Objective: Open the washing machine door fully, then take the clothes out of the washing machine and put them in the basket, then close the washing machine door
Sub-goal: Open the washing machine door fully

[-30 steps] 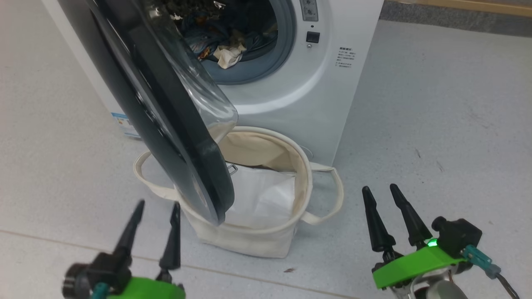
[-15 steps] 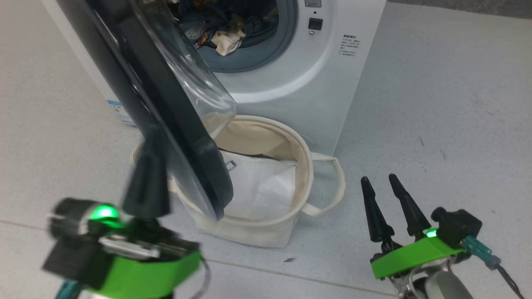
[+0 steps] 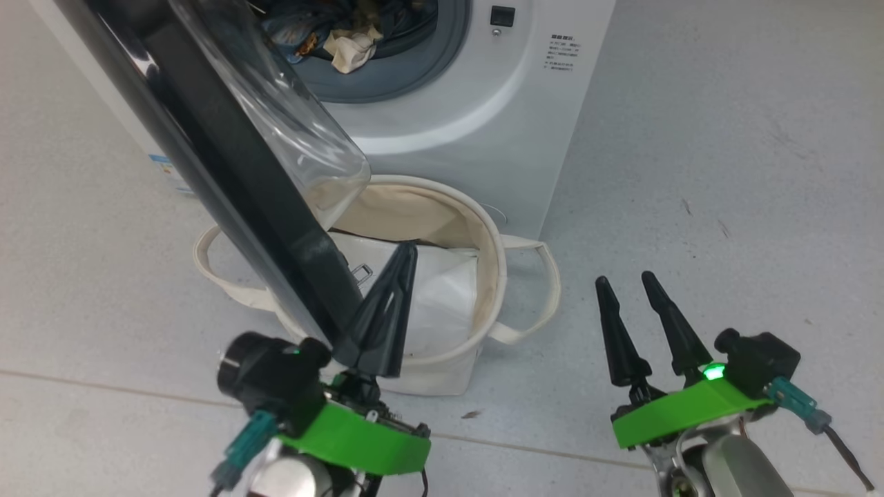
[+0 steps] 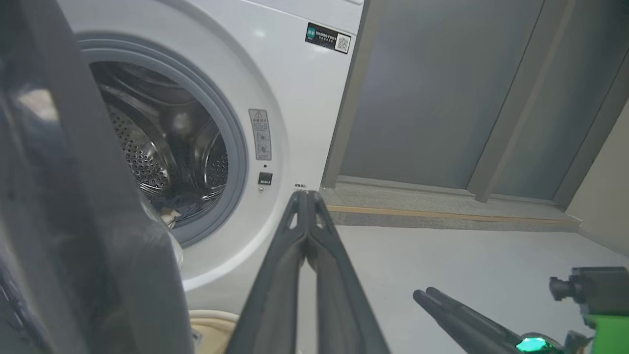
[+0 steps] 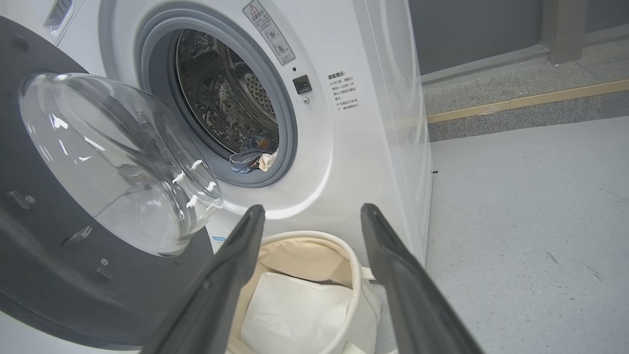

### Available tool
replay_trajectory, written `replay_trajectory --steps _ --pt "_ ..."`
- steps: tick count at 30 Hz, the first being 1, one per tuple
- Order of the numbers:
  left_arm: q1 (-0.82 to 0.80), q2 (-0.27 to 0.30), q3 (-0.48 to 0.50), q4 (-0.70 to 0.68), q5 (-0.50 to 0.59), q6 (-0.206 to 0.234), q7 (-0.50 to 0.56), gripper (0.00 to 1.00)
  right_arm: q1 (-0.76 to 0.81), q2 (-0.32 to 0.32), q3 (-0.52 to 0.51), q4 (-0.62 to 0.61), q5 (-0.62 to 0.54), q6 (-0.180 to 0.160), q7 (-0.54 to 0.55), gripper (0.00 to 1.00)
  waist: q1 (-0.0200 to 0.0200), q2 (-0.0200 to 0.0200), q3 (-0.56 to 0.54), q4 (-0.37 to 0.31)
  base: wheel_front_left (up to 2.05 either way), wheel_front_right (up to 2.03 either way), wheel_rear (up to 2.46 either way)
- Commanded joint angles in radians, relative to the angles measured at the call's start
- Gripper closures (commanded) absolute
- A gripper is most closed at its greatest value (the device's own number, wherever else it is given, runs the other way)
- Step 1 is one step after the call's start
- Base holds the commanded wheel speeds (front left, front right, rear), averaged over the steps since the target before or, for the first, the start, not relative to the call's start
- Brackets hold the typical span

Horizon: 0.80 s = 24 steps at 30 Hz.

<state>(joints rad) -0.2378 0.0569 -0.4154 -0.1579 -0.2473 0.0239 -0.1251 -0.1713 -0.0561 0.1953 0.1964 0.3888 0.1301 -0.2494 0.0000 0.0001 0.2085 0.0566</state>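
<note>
The left gripper [image 3: 407,252] has swung across from the lower left, and its fingers, apart a second ago, are now pressed together into one point holding nothing. It sits just inside the lower edge of the washing machine door [image 3: 276,228]. I can't tell whether it touches the rim.

The door hangs partly open, jutting out over the basket [image 3: 494,255], so I'd say the opening step isn't finished. Next, I reckon, the closed fingers must push sideways on the door's inner face and follow the hinge's arc, staying clear of the basket.

The clothes [image 3: 331,41] lie in the mouth of the washing machine [image 3: 483,124]. The right gripper [image 3: 623,277] waits well off to the side, fingers spread and empty.
</note>
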Motion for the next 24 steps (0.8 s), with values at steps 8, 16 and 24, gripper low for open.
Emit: replay_trajectory --steps 8,16,24 --pt "-0.062 -0.006 0.015 0.136 0.018 0.082 0.007 1.0 -0.041 0.006 0.032 -0.033 0.012 0.001 -0.012 0.0 0.0 -0.0001 0.016 0.007 0.0 0.0 0.0" --pt "-0.037 -0.002 0.041 0.192 0.014 0.136 -0.015 1.0 -0.036 0.006 0.038 -0.026 0.008 0.001 -0.012 0.0 0.0 -0.0001 0.008 0.052 0.0 0.0 0.0" --pt "0.024 0.01 0.067 0.183 0.0 0.169 -0.037 1.0 -0.024 0.006 0.051 -0.007 -0.002 0.001 -0.012 0.0 0.0 -0.0001 -0.016 0.145 0.0 0.0 0.0"
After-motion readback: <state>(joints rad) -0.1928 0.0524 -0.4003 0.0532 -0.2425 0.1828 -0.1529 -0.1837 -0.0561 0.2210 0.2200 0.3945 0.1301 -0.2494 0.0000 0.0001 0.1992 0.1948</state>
